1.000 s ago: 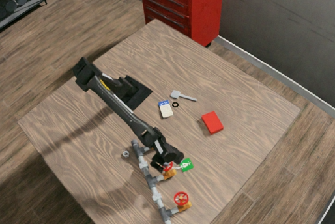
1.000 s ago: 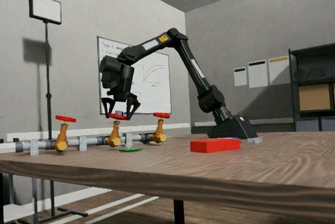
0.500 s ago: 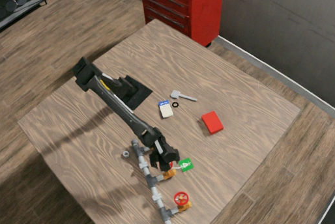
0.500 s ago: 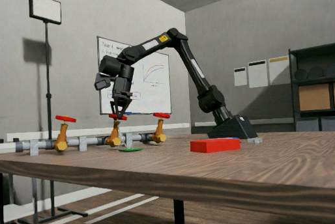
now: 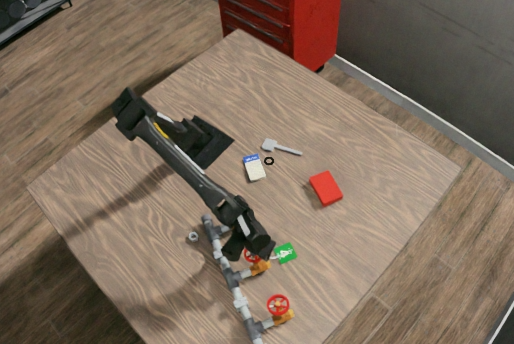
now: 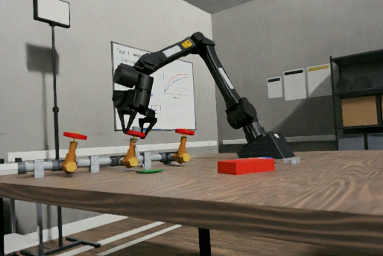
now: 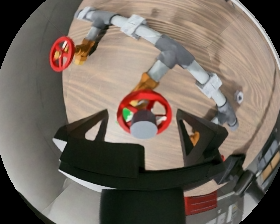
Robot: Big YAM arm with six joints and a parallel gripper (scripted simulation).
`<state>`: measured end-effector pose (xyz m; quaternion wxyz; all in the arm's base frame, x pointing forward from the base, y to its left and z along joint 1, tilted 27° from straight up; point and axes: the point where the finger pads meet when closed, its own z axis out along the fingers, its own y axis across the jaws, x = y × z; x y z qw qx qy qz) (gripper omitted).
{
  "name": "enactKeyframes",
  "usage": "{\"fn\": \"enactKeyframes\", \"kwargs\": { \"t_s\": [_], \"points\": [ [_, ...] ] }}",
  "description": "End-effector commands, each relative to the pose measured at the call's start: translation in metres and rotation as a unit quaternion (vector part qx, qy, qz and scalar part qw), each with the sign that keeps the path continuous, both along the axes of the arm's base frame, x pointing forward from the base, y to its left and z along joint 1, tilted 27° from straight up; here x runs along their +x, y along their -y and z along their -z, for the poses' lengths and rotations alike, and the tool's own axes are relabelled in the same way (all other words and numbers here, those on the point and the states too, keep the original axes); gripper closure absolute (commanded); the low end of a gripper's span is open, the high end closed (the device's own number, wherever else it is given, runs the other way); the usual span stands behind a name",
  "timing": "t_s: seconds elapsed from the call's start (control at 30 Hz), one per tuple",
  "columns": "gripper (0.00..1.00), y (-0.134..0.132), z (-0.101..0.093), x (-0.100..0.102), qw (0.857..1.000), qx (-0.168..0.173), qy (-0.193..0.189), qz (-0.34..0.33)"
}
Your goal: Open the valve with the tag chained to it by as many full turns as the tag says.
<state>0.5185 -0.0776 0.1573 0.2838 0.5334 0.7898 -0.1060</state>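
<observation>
A grey pipe point(image 5: 232, 272) with three brass valves, each with a red handwheel, runs along the table's near edge. The middle valve's handwheel point(image 6: 135, 133) has a green tag point(image 5: 285, 253) point(image 6: 150, 171) chained to it, and the tag lies flat on the table beside it. My gripper point(image 6: 136, 129) points down over this handwheel, open, with one finger on each side of the rim. In the wrist view the handwheel point(image 7: 144, 111) sits centred between my fingers. The other valves point(image 6: 74, 135) point(image 6: 184, 132) stand apart on either side. The tag's number is not readable.
A red block point(image 5: 326, 188), a white and blue card point(image 5: 254, 167), a black ring point(image 5: 269, 161) and a grey key-shaped piece point(image 5: 280, 146) lie mid-table. A grey nut point(image 5: 191, 234) lies by the pipe. The arm's base point(image 5: 202, 140) is at the table's far left side.
</observation>
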Motion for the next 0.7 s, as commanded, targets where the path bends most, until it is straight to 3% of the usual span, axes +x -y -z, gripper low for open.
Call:
{"fn": "enactKeyframes", "kwargs": {
  "t_s": [0.0, 0.17, 0.2, 0.67],
  "points": [
    [0.0, 0.0, -0.0119, 0.0057, 0.998, 0.016, 0.03, 0.046],
    [0.0, -0.0001, -0.0117, 0.0057, 0.998, 0.016, 0.029, 0.046],
    [1.0, -0.0001, -0.012, 0.0065, 0.998, 0.016, 0.031, 0.046],
    [1.0, 0.0002, -0.0122, 0.005, 0.998, 0.015, 0.03, 0.046]
  ]
}}
